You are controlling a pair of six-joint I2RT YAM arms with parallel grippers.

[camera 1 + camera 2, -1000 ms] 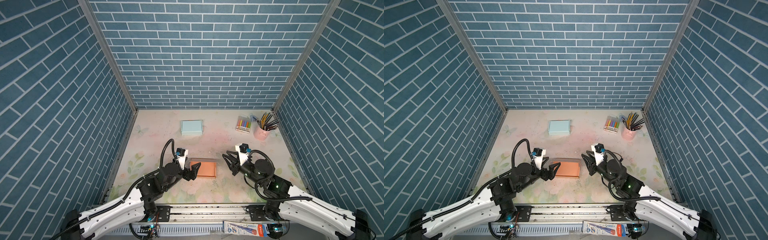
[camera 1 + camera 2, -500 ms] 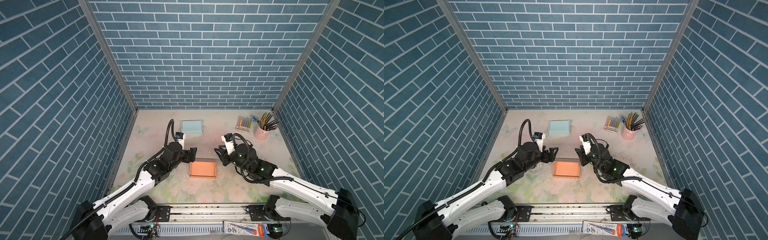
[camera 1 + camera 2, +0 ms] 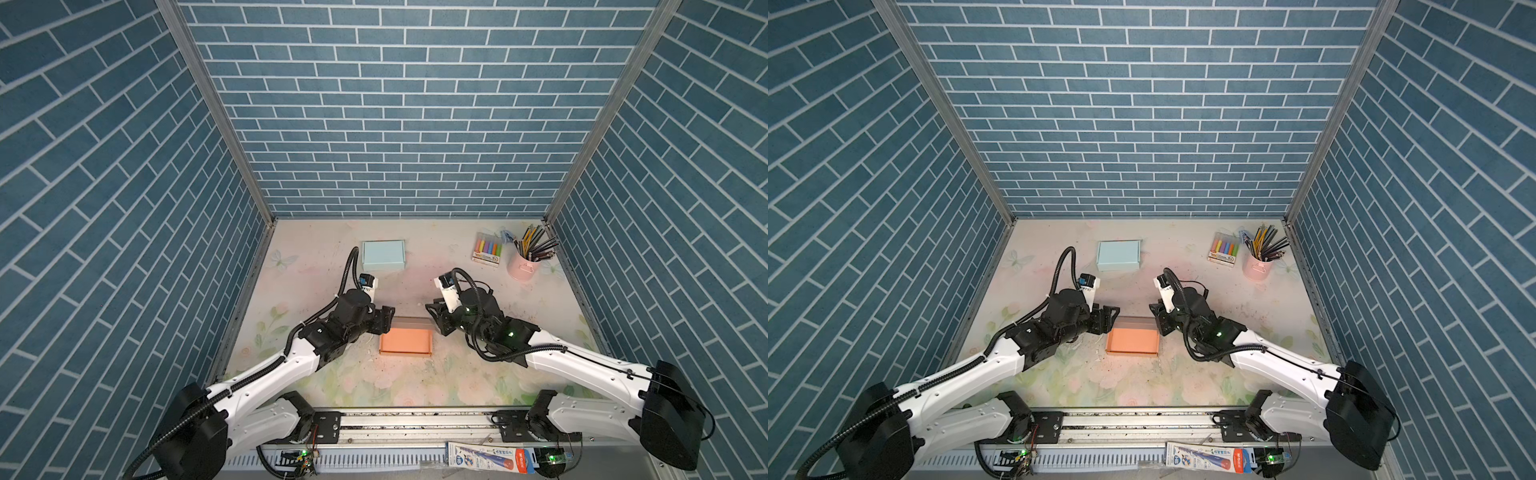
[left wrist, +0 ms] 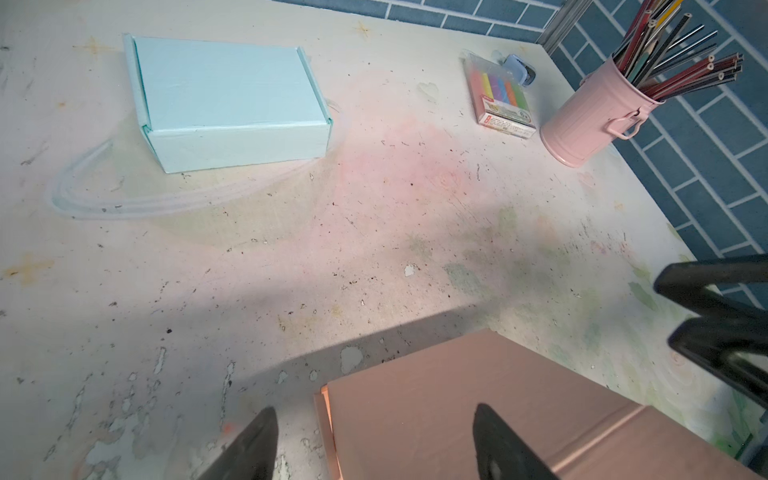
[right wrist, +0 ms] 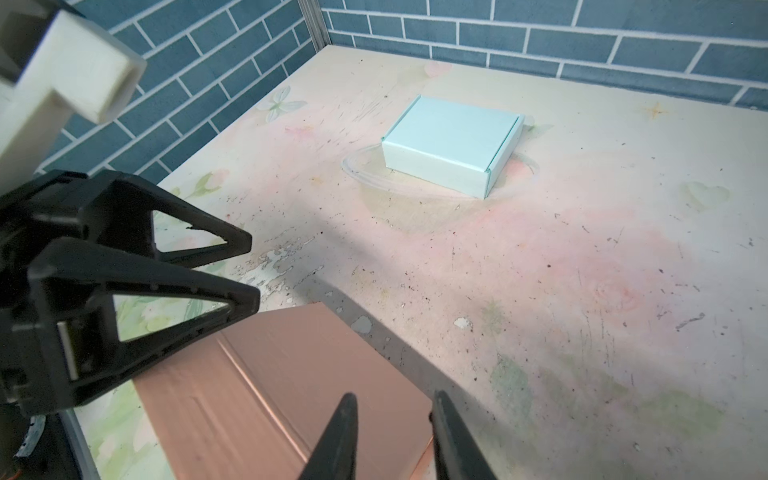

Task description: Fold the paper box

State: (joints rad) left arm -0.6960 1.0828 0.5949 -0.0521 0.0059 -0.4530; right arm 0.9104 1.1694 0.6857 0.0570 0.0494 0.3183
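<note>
Near edge: metal rail with a printed packet lying in front of it, right of centre. Both arms reach in from the near corners over the table.

Orange box, the task's thing: on the table, middle, nearer half. Open, lid raised at the back, long side running left to right. Same place in both top views.

Left gripper: at the box's far left corner. Left wrist view shows the fingers spread wide, one over bare table just left of the box, the other over the lid. Nothing pinched.

Right gripper: at the box's far right corner, facing the left one across the lid. Right wrist view: fingers a little apart, the box's right edge showing in the narrow gap. Cannot tell whether they touch the card.

Farther back, left of centre: a light blue box, closed, well apart from both grippers.

Far right corner: a pack of coloured chalk lying flat, and just right of it a pink cup, upright, full of pencils.
</note>
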